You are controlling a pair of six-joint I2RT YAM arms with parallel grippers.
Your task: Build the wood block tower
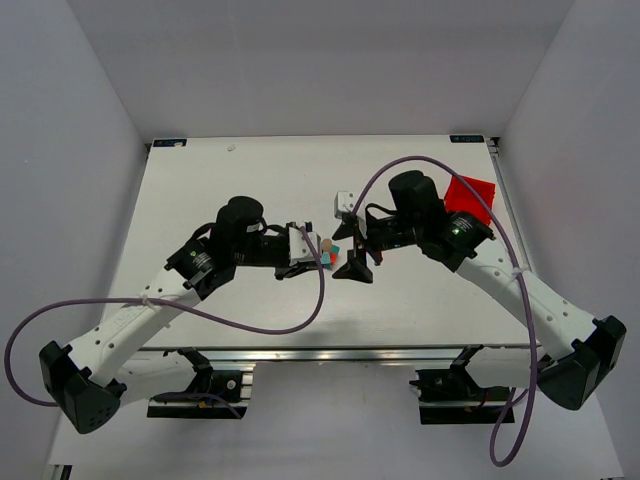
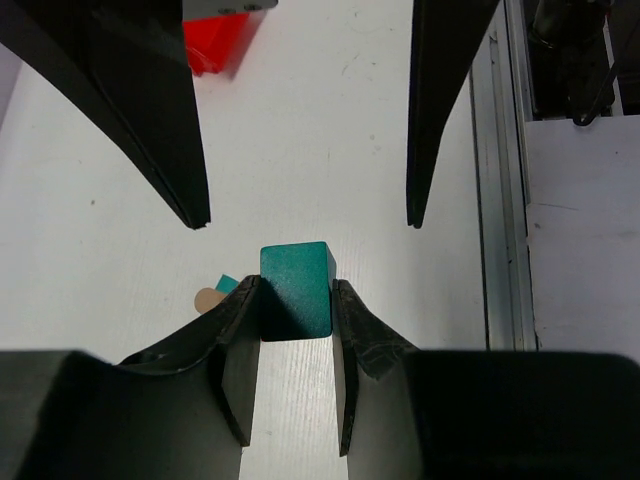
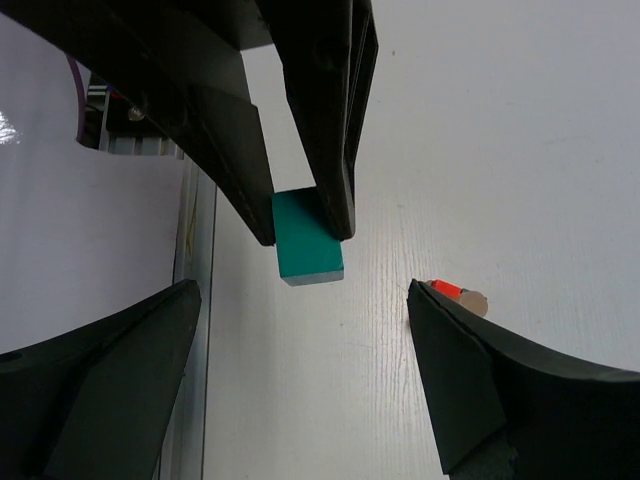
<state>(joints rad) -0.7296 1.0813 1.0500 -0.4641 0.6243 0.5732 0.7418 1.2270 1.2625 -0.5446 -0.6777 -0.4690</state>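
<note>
My left gripper (image 2: 295, 284) is shut on a teal block (image 2: 297, 268) and holds it above the white table. The right wrist view shows the same teal block (image 3: 308, 250) pinched between the left fingers. My right gripper (image 3: 303, 296) faces it, open wide, with its fingers on either side of the block and apart from it. From above, the left gripper (image 1: 318, 248) and right gripper (image 1: 352, 248) meet near the table's middle. There sit a tan piece (image 1: 326, 243) and a red piece (image 1: 328, 259) of the wood block tower, mostly hidden; a red and tan bit (image 3: 457, 294) peeks past my right finger.
A red plastic bin (image 1: 470, 192) sits at the back right of the table (image 1: 230, 180). A small white box (image 1: 345, 200) is mounted on the right gripper. The table's metal edge rail (image 2: 495, 150) runs beside the left gripper.
</note>
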